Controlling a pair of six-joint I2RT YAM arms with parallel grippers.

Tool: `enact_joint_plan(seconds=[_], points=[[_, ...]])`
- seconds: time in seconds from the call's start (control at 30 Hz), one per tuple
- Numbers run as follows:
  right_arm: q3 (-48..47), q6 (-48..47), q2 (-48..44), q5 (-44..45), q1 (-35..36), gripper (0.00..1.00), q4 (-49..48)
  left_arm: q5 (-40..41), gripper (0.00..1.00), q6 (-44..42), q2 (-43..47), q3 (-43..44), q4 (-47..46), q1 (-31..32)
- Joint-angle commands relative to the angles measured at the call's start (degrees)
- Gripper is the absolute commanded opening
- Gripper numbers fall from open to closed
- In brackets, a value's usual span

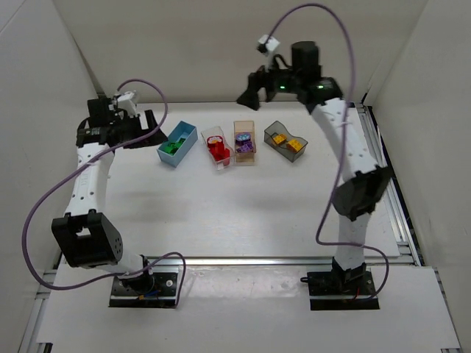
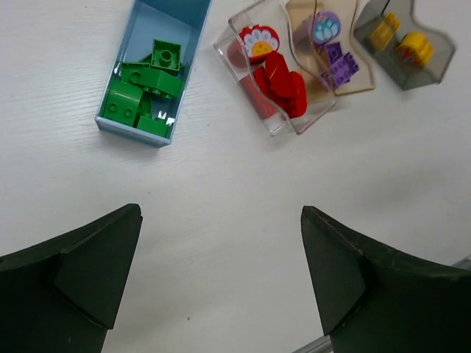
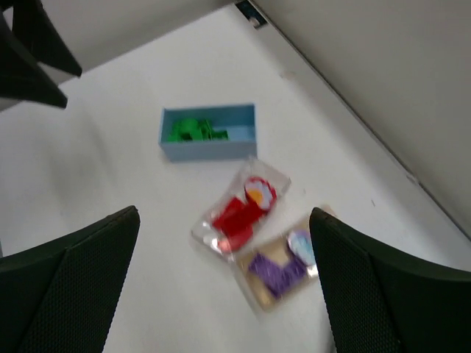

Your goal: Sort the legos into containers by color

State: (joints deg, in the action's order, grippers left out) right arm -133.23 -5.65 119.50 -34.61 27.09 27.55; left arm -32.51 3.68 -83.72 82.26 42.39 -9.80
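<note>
Four bins [image 1: 185,133] show overhead; right wrist view frames three.

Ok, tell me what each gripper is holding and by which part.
Nothing. The left gripper and the right gripper are both open and empty; the legos lie in the containers.

Light blue bin [image 2: 173,18]: green bricks [image 2: 140,92]. Clear bin [image 2: 276,126]: red bricks [image 2: 283,84], plus round red piece [image 2: 259,43] with white-and-yellow flower print. Peach-orange bin [image 2: 298,15]: purple bricks [image 2: 340,66], round purple piece [image 2: 324,26] with pale blue print. Smoky grey bin [image 2: 434,70]: yellow bricks [image 2: 413,45]. White table [image 2: 243,220].
</note>
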Motion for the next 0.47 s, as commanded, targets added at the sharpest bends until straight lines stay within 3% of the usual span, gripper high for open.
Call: enact_joint_plan(seconds=[0.0,0.07,0.17,0.33,0.43], points=[[7.96,-11.64,-7.24,-5.03,-4.75,0.99,24.63,8.3,0.99,-7.27,-0.03,2.47,1.46,6.09],[14.96,-18.06,-10.15,-4.94,-8.17,0.99,31.73,12.45,0.99,-9.39,-0.74,1.77,2.69,9.69],[27.02,-23.43,-17.17,-5.55,-14.86,0.99,34.58,21.68,0.99,-8.53,-3.81,1.15,3.57,15.95],[46.43,-26.34,-23.52,-5.12,-25.66,0.99,28.98,22.75,0.99,-6.23,-6.62,0.45,3.14,16.31],[52.08,-25.64,-25.63,-6.61,-30.94,0.99,25.63,22.23,1.0,-6.23,-7.15,-0.43,2.35,15.34]])
